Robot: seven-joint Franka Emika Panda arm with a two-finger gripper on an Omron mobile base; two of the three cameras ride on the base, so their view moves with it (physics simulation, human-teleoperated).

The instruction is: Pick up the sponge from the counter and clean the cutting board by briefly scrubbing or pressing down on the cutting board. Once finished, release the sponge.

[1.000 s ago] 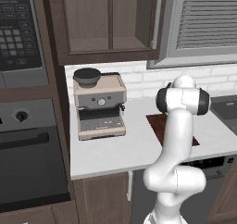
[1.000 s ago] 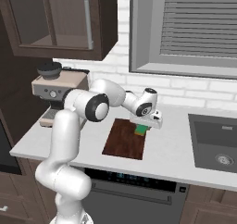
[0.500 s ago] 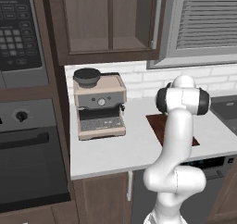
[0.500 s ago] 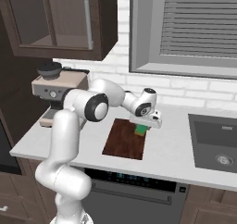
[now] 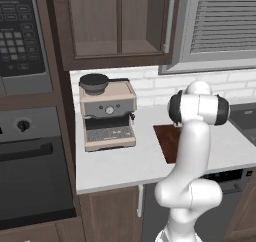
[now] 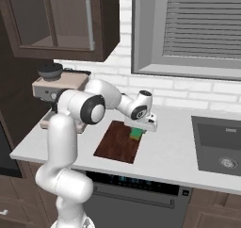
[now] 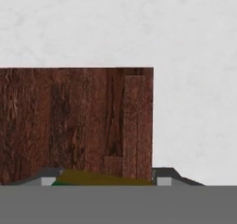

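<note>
The green sponge (image 6: 136,134) sits low over the far right corner of the dark reddish-brown cutting board (image 6: 116,143), with my gripper (image 6: 139,130) shut on it from above. In the hand view the sponge (image 7: 99,177) shows yellow and green at the bottom between the two fingertips (image 7: 163,176). The board (image 7: 74,121) lies just beyond it, and the off-white counter (image 7: 194,79) surrounds the board. Whether the sponge touches the board I cannot tell. In the left base view the arm covers part of the board (image 5: 166,140).
A coffee machine (image 6: 55,88) stands on the counter left of the board, against the tiled wall. A dark sink basin (image 6: 220,144) is set into the counter at the right. Wall cabinets (image 5: 117,23) hang overhead. An oven (image 5: 30,161) stands to the far left.
The gripper with the sponge has crept slightly left and lower over the board's corner. The board has also shifted slightly left; nothing else has moved.
</note>
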